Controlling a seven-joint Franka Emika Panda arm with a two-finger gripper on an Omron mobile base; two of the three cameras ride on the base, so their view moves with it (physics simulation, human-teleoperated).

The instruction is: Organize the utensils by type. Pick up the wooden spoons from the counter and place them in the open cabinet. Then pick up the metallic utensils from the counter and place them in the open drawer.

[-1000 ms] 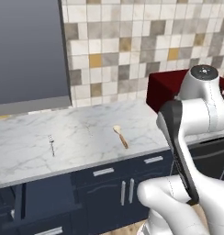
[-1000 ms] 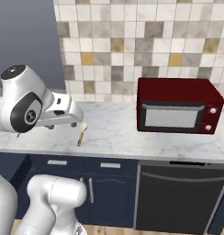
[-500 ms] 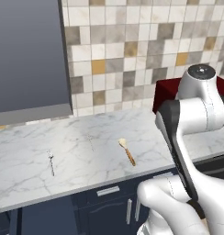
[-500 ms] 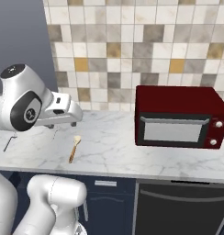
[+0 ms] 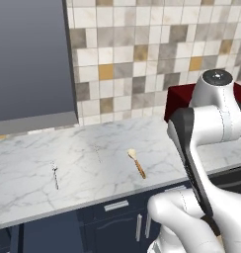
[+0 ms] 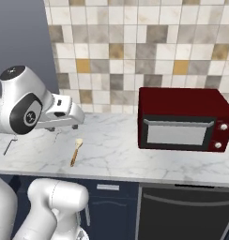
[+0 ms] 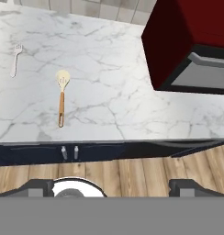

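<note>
Gripper [image 7: 112, 186] hanging wide open, empty, in front of the counter [image 7: 109, 105]; wooden spoon [image 7: 62, 97] lying flat, untouched. Fork [image 7: 14, 58] waiting nearby, prob. for later.

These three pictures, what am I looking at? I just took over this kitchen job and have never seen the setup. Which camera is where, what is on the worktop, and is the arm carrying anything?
The machine is a white robot arm on a driving base. Two pictures come from cameras on the base, behind the arm to its left and right. The third looks along the gripper from the hand. On the white marble counter lie one wooden spoon, a thin metal fork beside it, and another thin metal utensil further to the left. A dark red microwave stands to the right. The gripper is open and holds nothing; it hangs in front of the counter, clear of the spoon.
</note>
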